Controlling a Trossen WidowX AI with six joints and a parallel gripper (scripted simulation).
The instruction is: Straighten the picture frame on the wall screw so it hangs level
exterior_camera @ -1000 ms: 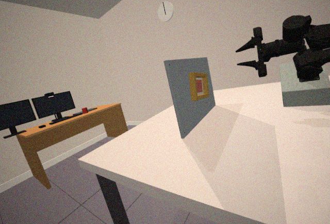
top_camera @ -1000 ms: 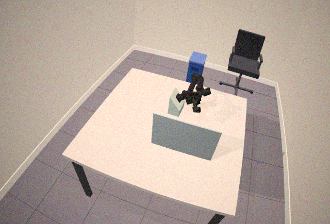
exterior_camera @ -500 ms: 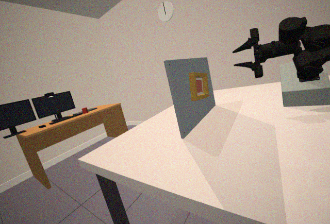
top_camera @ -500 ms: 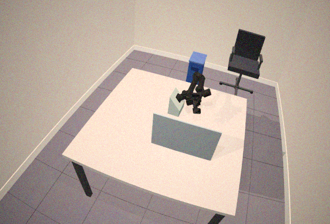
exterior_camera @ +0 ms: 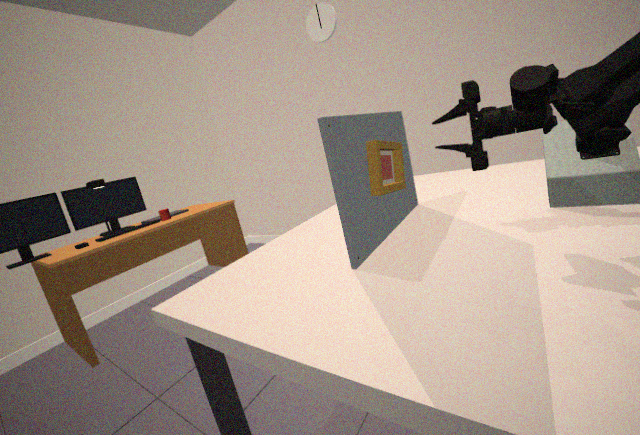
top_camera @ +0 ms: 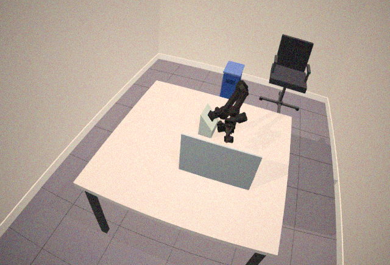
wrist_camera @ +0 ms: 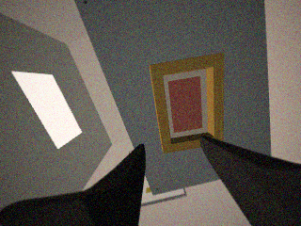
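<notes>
Blue-grey panel [top_camera: 219, 162] [exterior_camera: 356, 177] [wrist_camera: 188, 28], picture frame [exterior_camera: 370, 169] [wrist_camera: 157, 105] hung ahead of pincer [exterior_camera: 434, 134] [wrist_camera: 171, 144], apart, fingers partly open, holding nothing.

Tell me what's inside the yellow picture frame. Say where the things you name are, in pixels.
Inside the yellow frame [exterior_camera: 371, 169] [wrist_camera: 158, 108] show a pale border and a red panel [exterior_camera: 386, 167] [wrist_camera: 185, 104]. Whatever lies behind that panel is covered.

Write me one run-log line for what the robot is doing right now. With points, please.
gripper [top_camera: 228, 139] [exterior_camera: 435, 135] [wrist_camera: 171, 144]: open, empty | position: short of the panel [top_camera: 219, 162] [exterior_camera: 356, 203] [wrist_camera: 127, 61] | picture frame [exterior_camera: 371, 169] [wrist_camera: 218, 99]: on the panel, ungripped
</notes>
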